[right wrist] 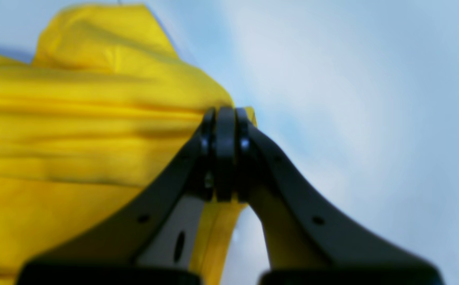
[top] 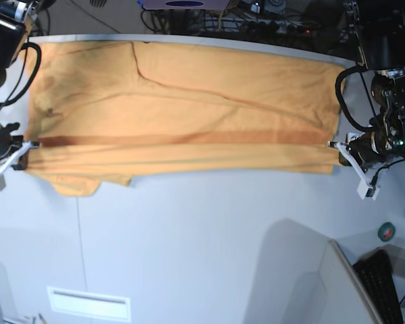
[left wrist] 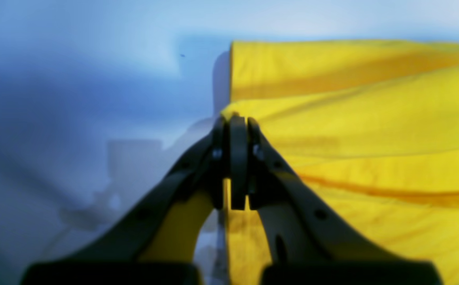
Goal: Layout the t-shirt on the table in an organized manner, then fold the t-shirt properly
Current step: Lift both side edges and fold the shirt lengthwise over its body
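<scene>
Left gripper (left wrist: 237, 122) clamped on t-shirt (top: 182, 115) edge; right gripper (right wrist: 224, 114) likewise, seemingly; shirt stretched between them over table (top: 202, 250)

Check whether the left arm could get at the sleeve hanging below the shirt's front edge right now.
Probably not. The left gripper is shut on the t-shirt at the opposite end, and the sleeve lies by the right gripper, which also grips the stretched cloth.

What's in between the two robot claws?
The t-shirt fills the whole stretch, pulled long across the table from the right gripper to the left gripper. Each claw pinches one end. The base view shows it.
</scene>
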You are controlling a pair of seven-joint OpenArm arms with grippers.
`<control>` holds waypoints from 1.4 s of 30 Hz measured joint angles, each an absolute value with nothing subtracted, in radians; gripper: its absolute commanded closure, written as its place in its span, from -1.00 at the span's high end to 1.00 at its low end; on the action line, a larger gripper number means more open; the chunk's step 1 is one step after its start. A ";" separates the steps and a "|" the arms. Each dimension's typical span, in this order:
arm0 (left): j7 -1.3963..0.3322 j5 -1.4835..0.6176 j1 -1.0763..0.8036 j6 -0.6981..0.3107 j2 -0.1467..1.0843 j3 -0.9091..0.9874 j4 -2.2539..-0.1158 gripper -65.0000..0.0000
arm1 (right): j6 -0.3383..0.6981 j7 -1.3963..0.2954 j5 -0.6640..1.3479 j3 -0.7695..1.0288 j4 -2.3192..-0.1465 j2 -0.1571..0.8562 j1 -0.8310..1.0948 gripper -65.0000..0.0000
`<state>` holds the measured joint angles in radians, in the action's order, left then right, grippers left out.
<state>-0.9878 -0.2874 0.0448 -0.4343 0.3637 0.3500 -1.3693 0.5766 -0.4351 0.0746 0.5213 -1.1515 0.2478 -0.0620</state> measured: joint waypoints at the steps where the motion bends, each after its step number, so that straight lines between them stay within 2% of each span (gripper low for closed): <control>1: -0.987 -0.286 0.030 -0.435 0.363 0.350 -1.389 -1.00 | 0.577 -0.442 0.078 0.521 -1.165 0.247 -0.057 -1.00; 21: -1.018 -0.272 -0.126 -0.424 0.368 0.397 -1.540 -1.00 | 0.568 -0.627 0.073 0.530 -1.418 0.246 0.158 -1.00; 33: -1.013 -0.281 -0.167 -0.427 0.360 0.398 -1.569 -1.00 | 0.565 -0.637 0.078 0.536 -1.478 0.158 0.183 -1.00; 36: -1.015 -0.277 -0.185 -0.427 0.363 0.398 -1.575 -1.00 | 0.566 -0.641 0.204 0.557 -1.529 0.114 0.187 -1.00; 37: -1.021 -0.276 -0.187 -0.427 0.363 0.398 -1.575 -1.00 | 0.571 -0.648 0.271 0.581 -1.540 0.104 0.186 -0.83; 39: -1.020 -0.277 -0.187 -0.427 0.360 0.398 -1.575 -1.00 | 0.571 -0.720 0.356 0.604 -1.547 0.120 0.186 -0.15; 40: -1.020 -0.277 -0.186 -0.427 0.361 0.398 -1.573 -1.00 | 0.563 -0.768 0.385 0.611 -1.543 0.130 0.183 0.12; 41: -1.017 -0.277 -0.185 -0.427 0.361 0.398 -1.573 -1.00 | 0.558 -0.788 0.402 0.617 -1.540 0.132 0.180 0.25; 42: -1.016 -0.277 -0.184 -0.427 0.361 0.398 -1.573 -1.00 | 0.558 -0.791 0.409 0.617 -1.539 0.132 0.178 0.26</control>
